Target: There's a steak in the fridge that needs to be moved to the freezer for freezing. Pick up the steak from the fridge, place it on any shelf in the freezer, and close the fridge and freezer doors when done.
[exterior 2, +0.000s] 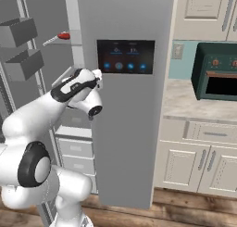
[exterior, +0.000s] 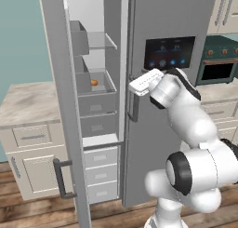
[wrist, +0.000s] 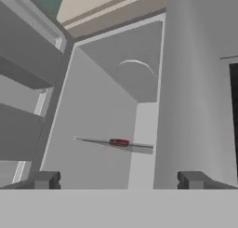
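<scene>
The steak (exterior 2: 63,35), a small flat red slab, lies on a clear glass shelf high in the open freezer (exterior: 100,59); the hand view shows the steak (wrist: 119,142) from below, well ahead of the fingertips. My gripper (wrist: 118,180) is open and holds nothing. It hovers at the freezer's opening beside the fridge door's edge, below the steak and apart from it. The plain freezer door (exterior: 60,106) stands swung wide open. The fridge door (exterior: 172,129) with the dark blue-lit panel (exterior 2: 126,57) looks shut.
A small round orange item (exterior: 94,82) sits on a lower freezer shelf. Grey box bins (exterior 2: 21,31) hang on the open door's inside. Beige counters and cabinets (exterior: 28,143) flank the appliance, and a dark green oven (exterior 2: 217,71) stands to the right.
</scene>
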Motion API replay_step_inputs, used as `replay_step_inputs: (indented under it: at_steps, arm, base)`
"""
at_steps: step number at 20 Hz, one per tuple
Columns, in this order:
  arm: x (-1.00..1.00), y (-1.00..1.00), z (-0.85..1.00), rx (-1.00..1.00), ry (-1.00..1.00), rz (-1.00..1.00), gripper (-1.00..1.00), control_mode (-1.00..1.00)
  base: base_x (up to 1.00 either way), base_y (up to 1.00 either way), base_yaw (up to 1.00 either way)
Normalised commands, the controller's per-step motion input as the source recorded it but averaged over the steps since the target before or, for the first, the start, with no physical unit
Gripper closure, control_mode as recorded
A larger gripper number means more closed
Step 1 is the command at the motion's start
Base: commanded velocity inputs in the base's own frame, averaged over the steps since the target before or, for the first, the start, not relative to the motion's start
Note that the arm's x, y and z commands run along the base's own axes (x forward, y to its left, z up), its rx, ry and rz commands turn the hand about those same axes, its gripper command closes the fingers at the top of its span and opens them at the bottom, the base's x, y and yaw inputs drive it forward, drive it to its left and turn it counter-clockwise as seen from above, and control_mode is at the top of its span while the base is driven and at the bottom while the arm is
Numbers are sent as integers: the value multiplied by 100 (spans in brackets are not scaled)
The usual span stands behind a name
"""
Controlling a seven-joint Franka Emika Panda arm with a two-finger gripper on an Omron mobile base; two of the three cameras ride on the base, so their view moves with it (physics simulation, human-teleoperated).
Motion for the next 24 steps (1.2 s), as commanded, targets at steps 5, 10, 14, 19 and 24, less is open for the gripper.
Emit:
replay_step_inputs:
  at_steps: [5, 10, 14, 19, 24]
  arm:
    - [-62, -1, 62, -2, -3, 0, -100, -100]
    - [-71, -4, 34, -4, 4, 0, -100, -100]
    - [-89, -5, 62, -13, 19, 0, -100, -100]
    - [-73, -10, 72, -17, 30, 0, -100, -100]
    - [-98, 0, 12, -3, 26, -7, -100, -100]
  base:
    - [0, 0, 0]
    - [0, 0, 0]
    - [0, 0, 0]
    - [0, 0, 0]
    - [0, 0, 0]
